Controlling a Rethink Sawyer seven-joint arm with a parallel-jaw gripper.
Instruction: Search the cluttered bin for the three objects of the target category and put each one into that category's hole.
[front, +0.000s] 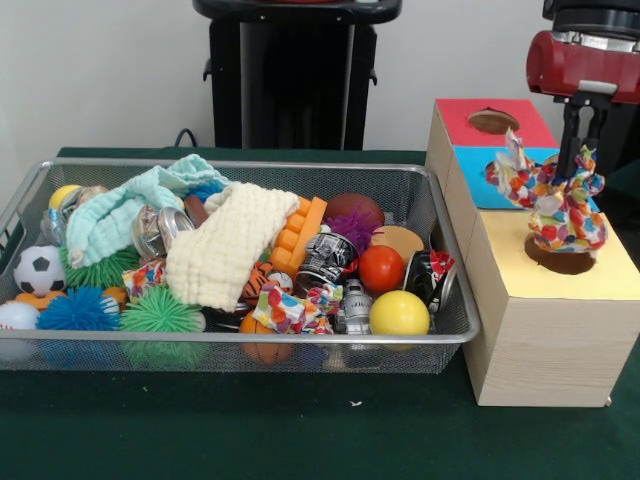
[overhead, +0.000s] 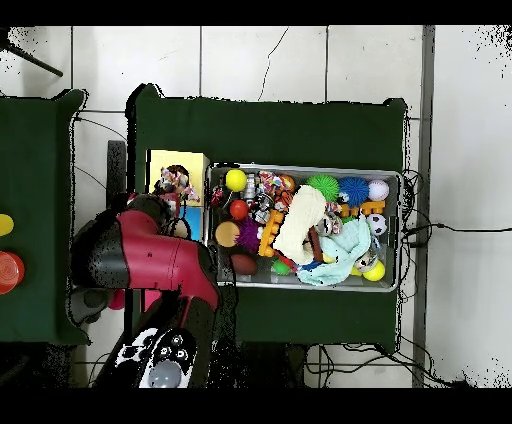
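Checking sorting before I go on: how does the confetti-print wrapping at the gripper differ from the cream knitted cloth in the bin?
The confetti-print wrapping is multicoloured; the cream knitted cloth is plain. The confetti-print wrapping hangs bunched from the gripper over the yellow section's hole of the wooden box; the cream cloth lies spread across the clutter in the mesh bin. The confetti one looks smaller. Only the cream one is soft fabric.
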